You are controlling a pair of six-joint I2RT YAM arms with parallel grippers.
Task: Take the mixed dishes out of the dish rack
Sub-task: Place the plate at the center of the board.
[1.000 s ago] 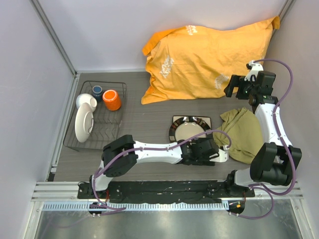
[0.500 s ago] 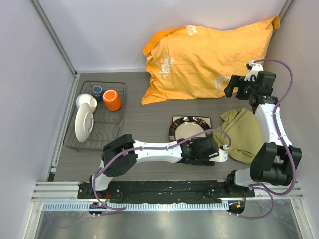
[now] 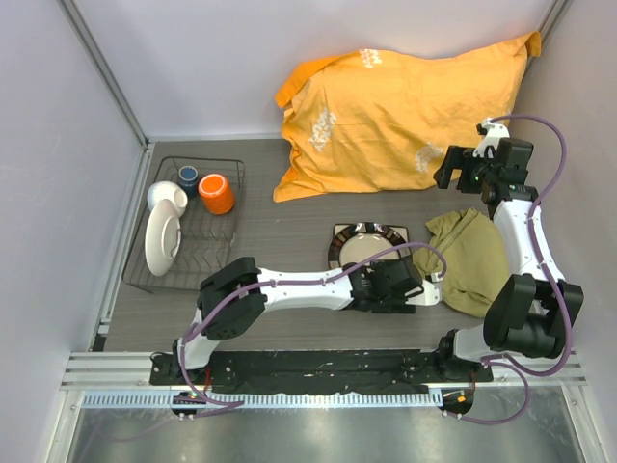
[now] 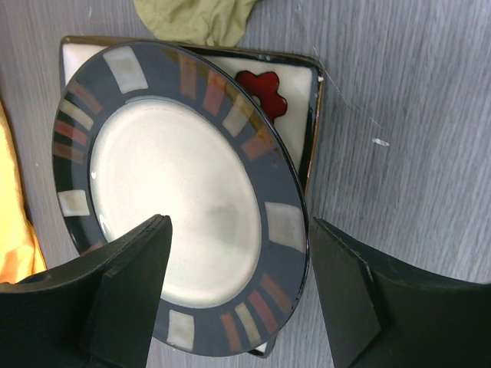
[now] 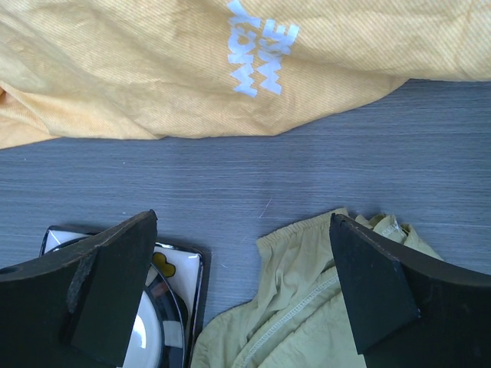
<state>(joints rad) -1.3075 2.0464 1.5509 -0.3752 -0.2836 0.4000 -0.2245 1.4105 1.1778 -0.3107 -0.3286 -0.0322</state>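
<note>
**Two plates stacked on the surface, three or four pieces in the rack**

The round dark-rimmed plate (image 4: 169, 176) lies on the square plate (image 4: 299, 84) on the grey surface (image 4: 414, 115), mid-table. Only a red flower, a yellow one and the corners of the square plate show past it. In the top view the left arm's wrist covers the near edge of both. The left gripper (image 4: 238, 230) is over the round plate with its fingers spread wide and nothing between them. Whether the tips touch the rim cannot be told.

An olive cloth (image 4: 196, 19) lies just beside the plates, its edge at a corner of the square one.

The right gripper (image 5: 244, 222) is raised over bare surface between the olive cloth and an orange cloth (image 5: 192, 69) – fingers wide apart, empty.

At the far left the dish rack (image 3: 207, 246) holds the orange mug (image 3: 217, 194), the small dark blue cup (image 3: 188, 177) and a white bowl (image 3: 166, 198). A larger white piece (image 3: 162, 241) leans on edge nearer the arms – too small here to say whether it is a plate or a bowl.
</note>
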